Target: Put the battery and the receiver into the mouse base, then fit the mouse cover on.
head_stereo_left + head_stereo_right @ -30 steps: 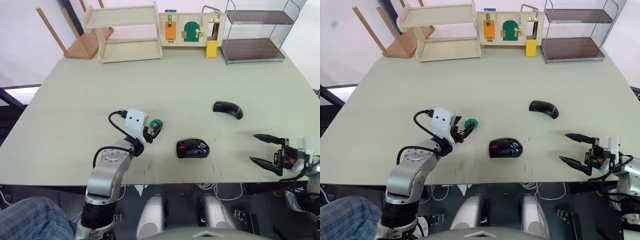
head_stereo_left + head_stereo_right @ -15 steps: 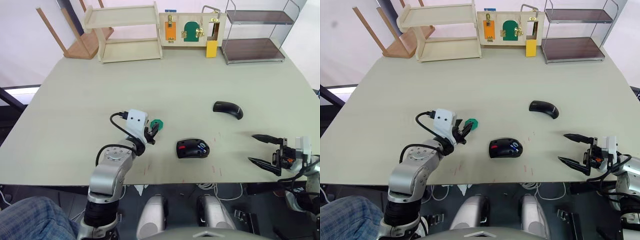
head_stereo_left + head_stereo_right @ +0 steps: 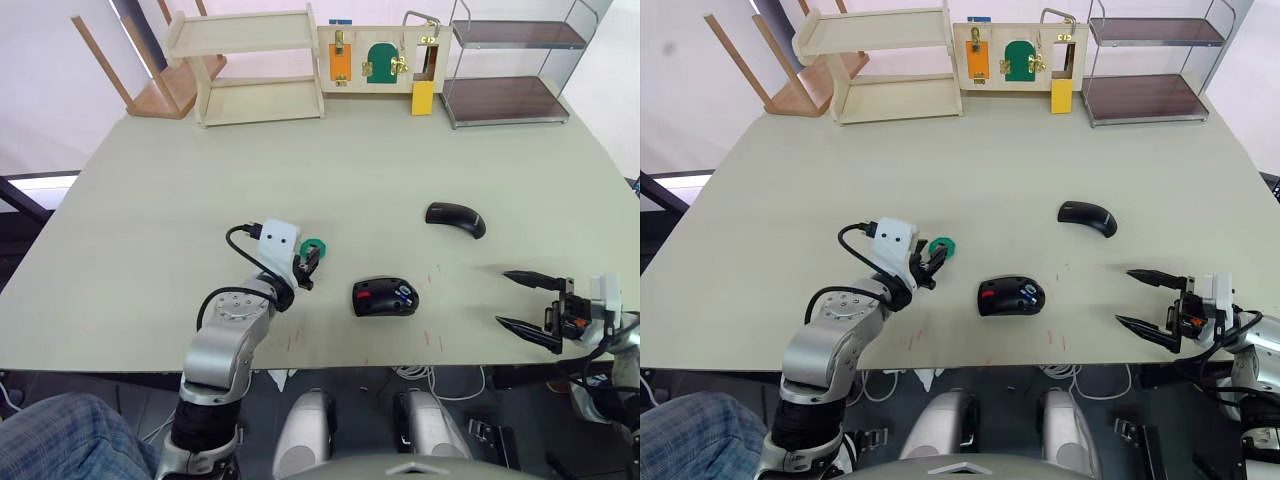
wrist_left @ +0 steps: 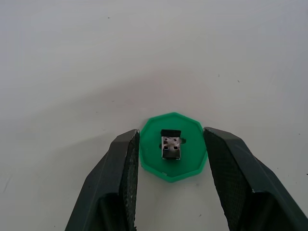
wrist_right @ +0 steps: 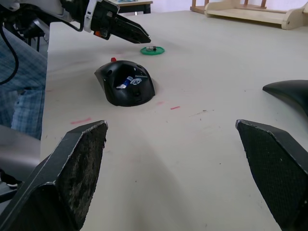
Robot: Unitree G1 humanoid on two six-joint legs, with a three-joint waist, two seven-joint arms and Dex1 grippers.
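The black mouse base [image 3: 385,297] lies open near the table's front, with the blue battery [image 3: 405,294] in its compartment beside a red patch. The tiny dark receiver [image 4: 170,144] rests on a green disc [image 4: 173,147] to the left of the base. My left gripper [image 4: 171,139] is open, one finger on each side of the disc, touching neither the disc nor the receiver. The glossy black mouse cover [image 3: 456,218] lies behind and to the right of the base. My right gripper [image 3: 507,297] is wide open and holds nothing, at the front right edge, pointing toward the base.
At the table's far edge stand a wooden shelf [image 3: 255,70], a small latch board [image 3: 380,60] and a wire rack [image 3: 510,65]. Faint red marks [image 3: 432,340] dot the table [image 3: 200,170] near the base. A person's knee [image 3: 55,435] shows at the lower left.
My left gripper has narrowed, its fingers still open around the green disc. The right gripper, base and cover stay where they were.
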